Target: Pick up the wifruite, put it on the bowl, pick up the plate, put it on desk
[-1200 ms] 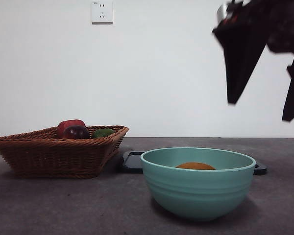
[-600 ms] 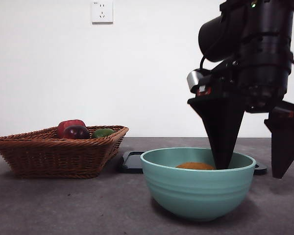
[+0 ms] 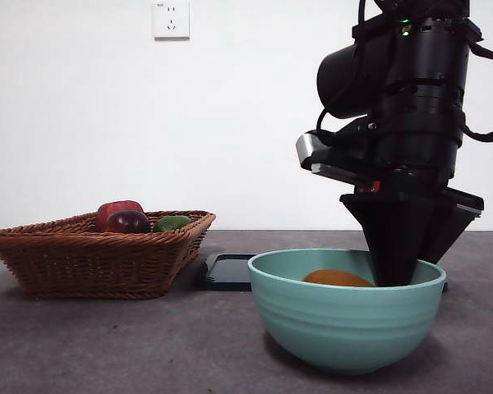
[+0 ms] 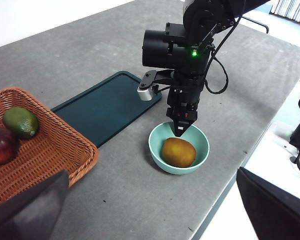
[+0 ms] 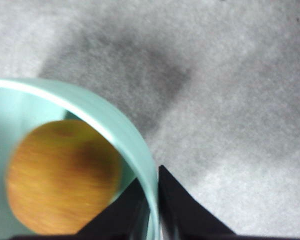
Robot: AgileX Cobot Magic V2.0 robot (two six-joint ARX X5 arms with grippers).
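Observation:
The orange wifruite (image 3: 337, 278) (image 4: 178, 152) (image 5: 62, 175) lies inside the mint-green bowl (image 3: 345, 328) (image 4: 153, 145) (image 5: 115, 120), which rests on the dark grey desk (image 3: 107, 345). My right gripper (image 3: 415, 275) (image 4: 181, 131) (image 5: 151, 174) reaches straight down onto the bowl's rim. It is shut on that rim, one jaw inside the bowl and one outside. My left gripper (image 4: 151, 172) hangs high above the desk, open and holding nothing. A plate apart from the bowl is out of view.
A flat black tray (image 3: 226, 271) (image 4: 105, 107) lies on the desk behind the bowl. A brown wicker basket (image 3: 90, 254) (image 4: 45, 150) to the left holds dark red fruits (image 3: 123, 217) and a green fruit (image 3: 172, 222). The desk's edge (image 4: 250, 150) runs close by the bowl.
The right arm came down from the upper right onto the bowl. Its jaws went from wide apart to shut on the rim. The bowl shifted slightly to the right.

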